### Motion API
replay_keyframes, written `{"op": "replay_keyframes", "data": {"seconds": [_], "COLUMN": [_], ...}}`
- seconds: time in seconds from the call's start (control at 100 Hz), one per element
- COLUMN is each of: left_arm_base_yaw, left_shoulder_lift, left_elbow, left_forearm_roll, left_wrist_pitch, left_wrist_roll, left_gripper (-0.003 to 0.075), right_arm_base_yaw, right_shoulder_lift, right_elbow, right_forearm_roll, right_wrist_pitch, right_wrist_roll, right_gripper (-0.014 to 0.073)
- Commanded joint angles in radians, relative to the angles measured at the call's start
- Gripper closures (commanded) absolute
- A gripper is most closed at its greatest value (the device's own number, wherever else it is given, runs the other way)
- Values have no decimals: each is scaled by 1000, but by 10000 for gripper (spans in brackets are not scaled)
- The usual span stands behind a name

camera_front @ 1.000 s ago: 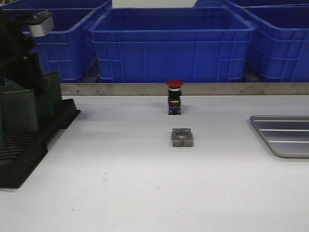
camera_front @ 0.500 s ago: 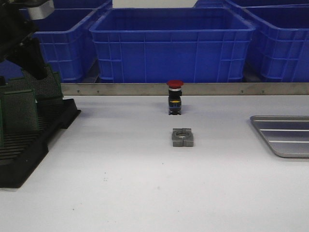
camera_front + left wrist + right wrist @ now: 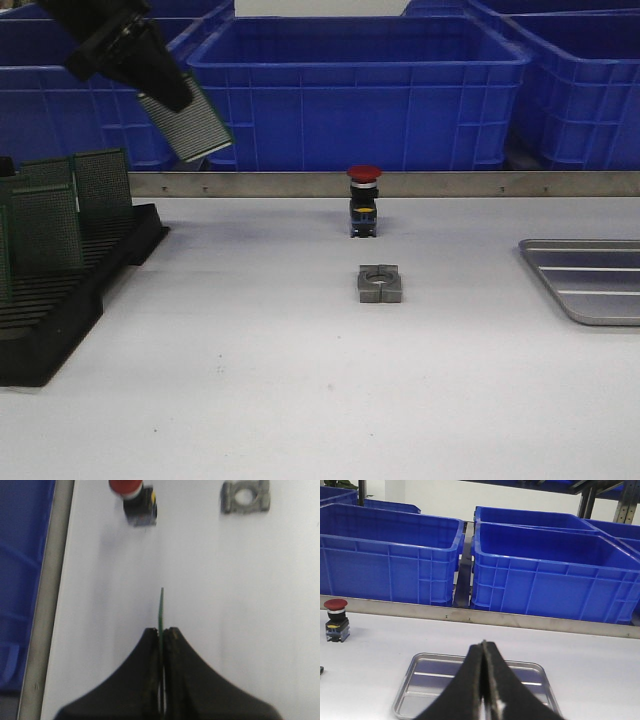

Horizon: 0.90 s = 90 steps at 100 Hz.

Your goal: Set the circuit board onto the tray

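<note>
1. Left gripper (image 3: 170, 92) clamped on a circuit board (image 3: 196, 124), held tilted in the air, above the table (image 3: 300, 380) and right of the rack (image 3: 60, 290).
2. Fingers (image 3: 172, 645) pinched tight on the board's edge in the left wrist view, green edge poking out between them.
3. Right gripper (image 3: 484, 647) closed, fingers pressed together, holding nothing, hanging near the tray (image 3: 420, 700).
4. Tray at the table's right edge in the front view, ribbed floor bare.
5. Rack at the left, holding more green boards (image 3: 45, 225) upright in its slots.
6. Blue bins (image 3: 355, 90) behind the table; contents cannot be told.
7. Red button (image 3: 363, 200) and metal block (image 3: 380, 284) standing mid-table, apart.
</note>
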Motion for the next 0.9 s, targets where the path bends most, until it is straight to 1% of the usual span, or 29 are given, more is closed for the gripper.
{"op": "replay_keyframes", "data": {"seconds": [0.0,0.09,0.28,0.39,0.47,0.89], "left_arm_base_yaw": [-52,-109,-214,-265,-292,-403], "left_shoulder_lift": [-85,-91,-91,-91,-91,-93], "left_elbow": [-32,-32,-32,-32,-32,-23], "left_forearm_roll": [-115,-143,-145,-145,-145,-153], "left_wrist_pitch": [47,47,47,47,47,47], "left_wrist_roll": [-15,-15,-15,-52,-76,-102], "left_gripper": [740,740,740,740,740,740], "right_arm_base_yaw": [-4,-4,-4,-4,-4,-4], "right_shoulder_lift": [-24,-24,-24,-24,-24,-24], "right_elbow": [-13,-13,-13,-13,-13,-13], "right_forearm_roll": [-6,-6,-6,-6,-6,-6], "right_wrist_pitch": [-84,-84,-84,-84,-84,-84], "right_wrist_roll": [1,1,1,1,1,1], "right_gripper": [655,655,655,655,655,655]}}
